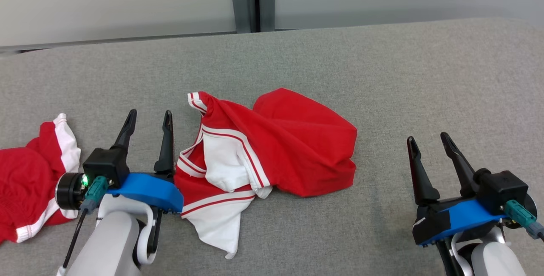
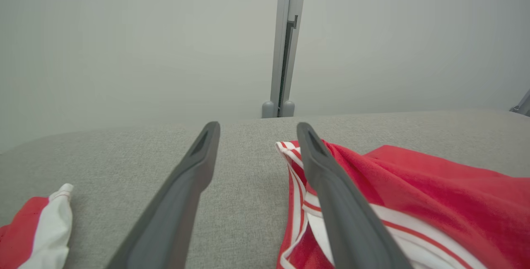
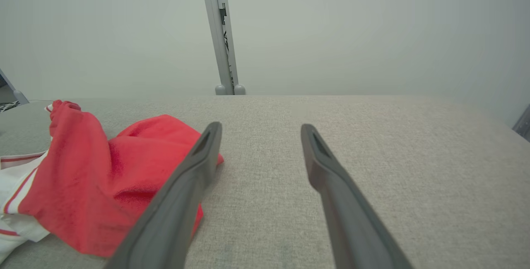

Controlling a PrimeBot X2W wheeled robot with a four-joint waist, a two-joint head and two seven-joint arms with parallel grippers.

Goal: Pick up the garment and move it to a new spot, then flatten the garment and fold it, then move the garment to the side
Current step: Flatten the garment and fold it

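At table (image 1: 382,76) centre in the head view, the crumpled garment (image 1: 289,148) stretches left-right, just beside the spread left gripper (image 1: 151,113); the spread right gripper (image 1: 427,137) is well apart. Left wrist: garment lies right of the fingers (image 2: 178,202). Right wrist: it lies left.

Layout of the padded tabletop (image 1: 382,76), head view. The garment (image 1: 293,148) lies on the tabletop near its middle. A second garment (image 1: 25,182) lies on it at the far left, well apart from the first. The left gripper (image 1: 149,116) stands between the two, just beside the garment's left edge. The right gripper (image 1: 428,138) stands to the garment's right, apart from it. Behind the tabletop's far edge is a wall (image 1: 106,0), with an upright post (image 1: 253,4) behind the garment.
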